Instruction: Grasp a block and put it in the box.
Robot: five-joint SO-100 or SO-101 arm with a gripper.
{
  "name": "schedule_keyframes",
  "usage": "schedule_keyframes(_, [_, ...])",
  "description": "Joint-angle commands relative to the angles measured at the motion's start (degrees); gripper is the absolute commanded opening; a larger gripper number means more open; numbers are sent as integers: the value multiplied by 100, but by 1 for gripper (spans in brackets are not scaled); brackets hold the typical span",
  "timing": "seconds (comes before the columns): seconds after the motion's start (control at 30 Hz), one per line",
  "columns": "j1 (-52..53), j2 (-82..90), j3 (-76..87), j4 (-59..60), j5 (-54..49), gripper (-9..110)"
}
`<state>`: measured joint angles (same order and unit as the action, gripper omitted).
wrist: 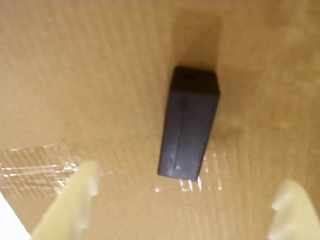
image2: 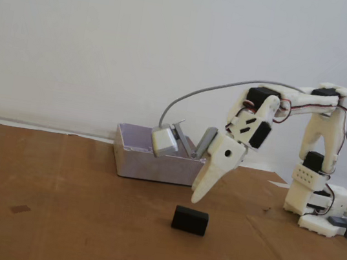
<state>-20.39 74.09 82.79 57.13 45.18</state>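
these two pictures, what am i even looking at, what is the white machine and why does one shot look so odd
The white machine is a small robot arm that stands on a cardboard sheet. At its end is a gripper, a two-finger claw. The fixed view is taken from the side. The odd shot comes from a camera riding on the wrist and looking down; the two pale shapes at its bottom are the gripper's fingers, open and holding nothing. A black block lies on the cardboard between and just ahead of them, untouched. Behind the arm in the fixed view sits a pale box. Shiny tape patches the cardboard.
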Motion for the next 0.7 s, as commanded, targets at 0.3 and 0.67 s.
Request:
schedule_keyframes(0.3, [-316,-264,-352,-9,26,44])
schedule_keyframes(0.67, [-290,-448,-352,-70,26,44])
